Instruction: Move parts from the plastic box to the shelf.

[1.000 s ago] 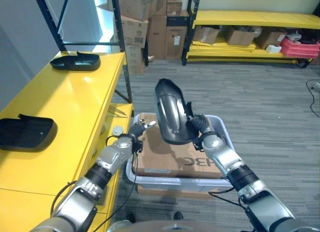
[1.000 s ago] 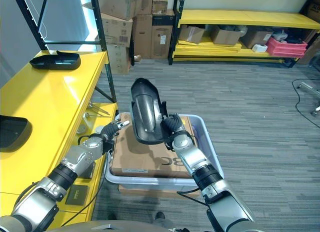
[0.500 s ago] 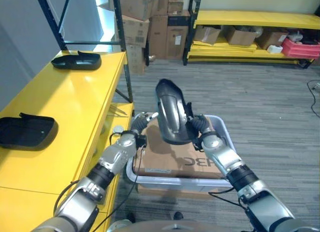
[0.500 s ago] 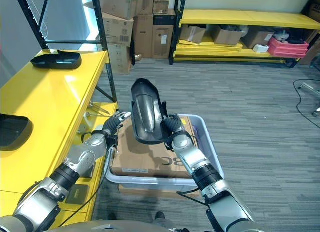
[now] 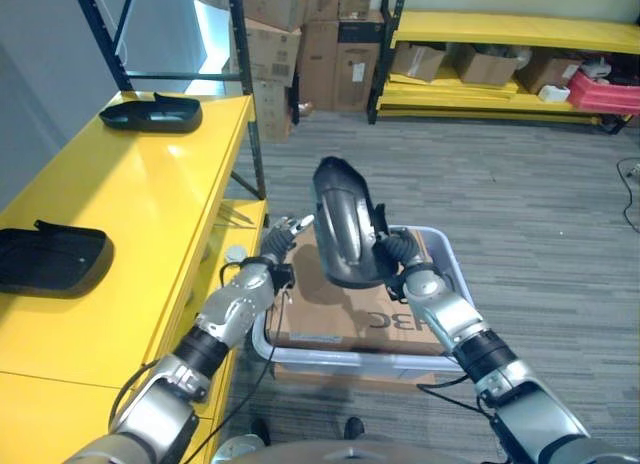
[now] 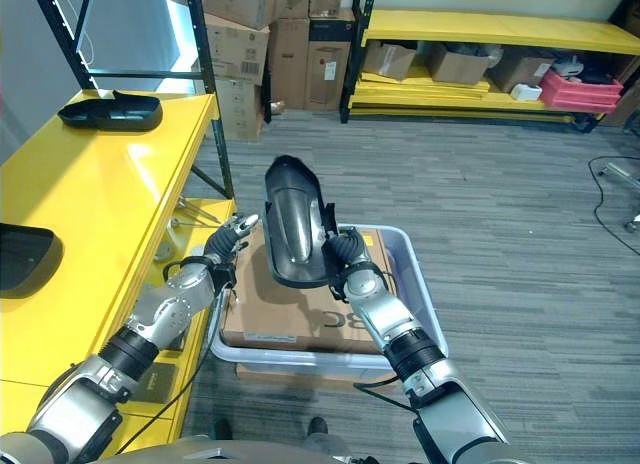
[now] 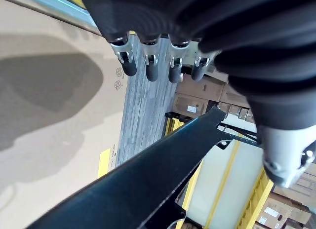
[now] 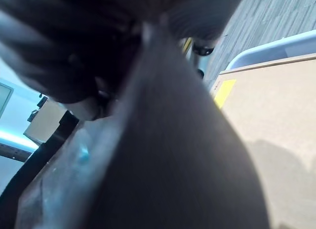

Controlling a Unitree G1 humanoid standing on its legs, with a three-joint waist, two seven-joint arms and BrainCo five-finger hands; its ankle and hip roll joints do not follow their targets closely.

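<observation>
The right robot hand is curling around a long black curved part, holding it upright above the cardboard-lined plastic box. The left robot hand is hovering beside it, fingers straight and relaxed. Two more black parts are lying on the yellow shelf.

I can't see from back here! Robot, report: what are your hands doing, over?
Right hand shut on black part, upright above plastic box. Left hand open beside it, fingers not touching. Yellow shelf to the left, two parts there already.
</observation>
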